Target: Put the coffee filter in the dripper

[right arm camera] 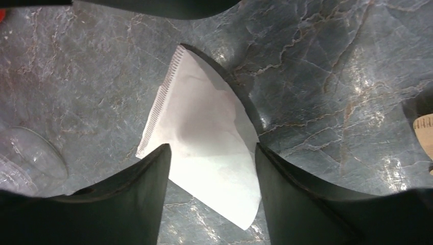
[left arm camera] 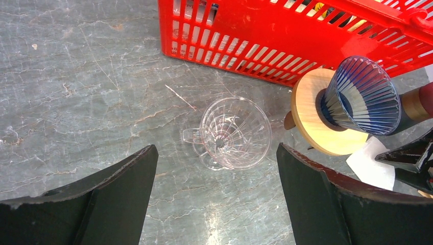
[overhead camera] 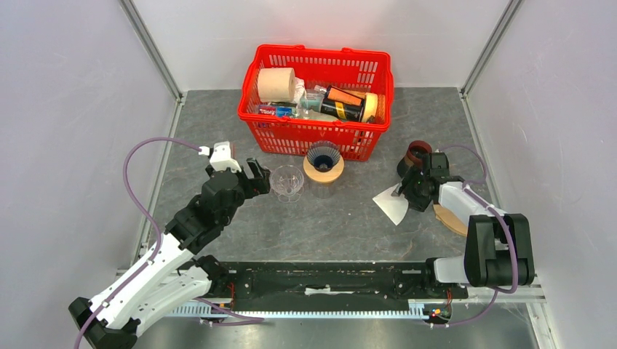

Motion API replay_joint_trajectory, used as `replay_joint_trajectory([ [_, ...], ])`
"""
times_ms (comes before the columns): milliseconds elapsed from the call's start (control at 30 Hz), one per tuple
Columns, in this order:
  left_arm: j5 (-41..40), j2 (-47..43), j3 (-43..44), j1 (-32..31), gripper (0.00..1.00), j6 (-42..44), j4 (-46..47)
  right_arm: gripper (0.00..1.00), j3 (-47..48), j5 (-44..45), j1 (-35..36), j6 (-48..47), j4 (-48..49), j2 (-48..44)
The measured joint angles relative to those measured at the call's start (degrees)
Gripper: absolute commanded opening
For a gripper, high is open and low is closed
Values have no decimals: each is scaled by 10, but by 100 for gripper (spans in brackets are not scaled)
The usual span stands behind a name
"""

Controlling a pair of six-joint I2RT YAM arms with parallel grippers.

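A white paper coffee filter (overhead camera: pixel 393 203) lies flat on the grey table at the right. My right gripper (overhead camera: pixel 409 190) is open and low over it; in the right wrist view its fingers straddle the filter (right arm camera: pixel 204 138) around the gripper's middle (right arm camera: pixel 212 150). A clear glass dripper (overhead camera: pixel 287 182) stands left of centre. My left gripper (overhead camera: pixel 256 180) is open just left of it, with the dripper (left arm camera: pixel 235 132) ahead between the fingers at the gripper's middle (left arm camera: pixel 217 150). A blue ribbed dripper (overhead camera: pixel 324 155) sits in a wooden ring (left arm camera: pixel 316 127).
A red basket (overhead camera: pixel 320 51) with a paper roll, a can and packets stands at the back centre, close behind both drippers. A dark red round object (overhead camera: pixel 418 151) and a wooden disc (overhead camera: pixel 451 218) lie by the right arm. A clear glass piece (right arm camera: pixel 28 158) shows at the right wrist view's left edge.
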Motion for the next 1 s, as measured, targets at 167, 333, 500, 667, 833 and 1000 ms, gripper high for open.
replay_joint_trajectory([
  [167, 0, 0, 0, 0, 93, 0, 0, 44, 3, 10, -1, 9, -7, 8],
  [333, 0, 3, 0, 0, 93, 0, -1, 21, 4, 29, -1, 13, -9, 13],
  [500, 0, 5, 0, 0, 93, 0, -3, 0, 5, 37, -2, 15, -22, 20],
  [667, 0, 8, 0, 0, 93, 0, -4, 0, 6, 31, -2, 13, -27, 19],
  [833, 1, 8, 0, 0, 94, 0, -4, 0, 6, 9, -2, -1, -37, -1],
  [1000, 16, 8, 0, 0, 95, 0, -1, 0, 6, -14, -2, -19, -38, -94],
])
